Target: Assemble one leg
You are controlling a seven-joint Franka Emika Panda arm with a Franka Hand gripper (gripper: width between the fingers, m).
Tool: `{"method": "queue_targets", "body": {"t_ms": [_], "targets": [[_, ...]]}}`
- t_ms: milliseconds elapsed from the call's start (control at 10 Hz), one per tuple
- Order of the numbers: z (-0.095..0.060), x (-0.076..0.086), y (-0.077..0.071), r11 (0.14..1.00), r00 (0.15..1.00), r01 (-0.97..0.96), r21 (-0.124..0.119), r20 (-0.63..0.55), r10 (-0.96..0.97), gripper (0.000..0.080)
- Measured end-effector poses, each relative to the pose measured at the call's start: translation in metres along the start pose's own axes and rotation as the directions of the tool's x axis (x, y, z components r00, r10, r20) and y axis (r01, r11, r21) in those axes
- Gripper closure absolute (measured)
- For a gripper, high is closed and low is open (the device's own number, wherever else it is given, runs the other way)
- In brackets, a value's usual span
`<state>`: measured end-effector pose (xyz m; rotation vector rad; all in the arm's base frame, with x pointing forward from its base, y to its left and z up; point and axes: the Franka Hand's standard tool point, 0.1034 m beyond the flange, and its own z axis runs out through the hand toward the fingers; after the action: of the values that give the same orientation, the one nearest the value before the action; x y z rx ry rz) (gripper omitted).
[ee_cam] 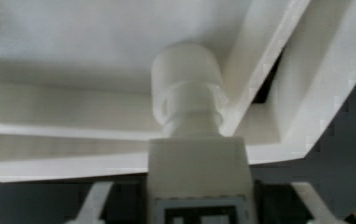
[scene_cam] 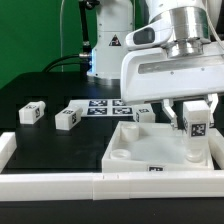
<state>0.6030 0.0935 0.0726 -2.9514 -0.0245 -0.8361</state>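
A white leg [scene_cam: 195,126] with a marker tag on its face stands upright at the corner of the large white square panel [scene_cam: 135,152] on the exterior view's right. My gripper [scene_cam: 191,112] straddles the leg's upper part. Its fingers [scene_cam: 170,108] stand apart from the leg, with dark gaps on both sides. In the wrist view the leg [ee_cam: 200,110] runs from between the gripper [ee_cam: 201,205] down into the panel's corner [ee_cam: 68,95]. Three more legs lie on the black table: two [scene_cam: 33,112] [scene_cam: 68,117] on the left and one [scene_cam: 145,116] behind the panel.
The marker board [scene_cam: 103,105] lies flat behind the loose legs. A white raised border [scene_cam: 60,186] runs along the table's front, with a short piece [scene_cam: 7,146] at the left. The arm's base [scene_cam: 105,45] stands at the back.
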Motion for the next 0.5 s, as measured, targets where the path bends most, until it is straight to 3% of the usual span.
{"method": "queue_targets", "body": {"t_ms": [500], "targets": [[0.0113, -0.0128, 0.0082, 1.0, 1.0, -0.007, -0.014, 0.001, 0.007, 0.0509]]}}
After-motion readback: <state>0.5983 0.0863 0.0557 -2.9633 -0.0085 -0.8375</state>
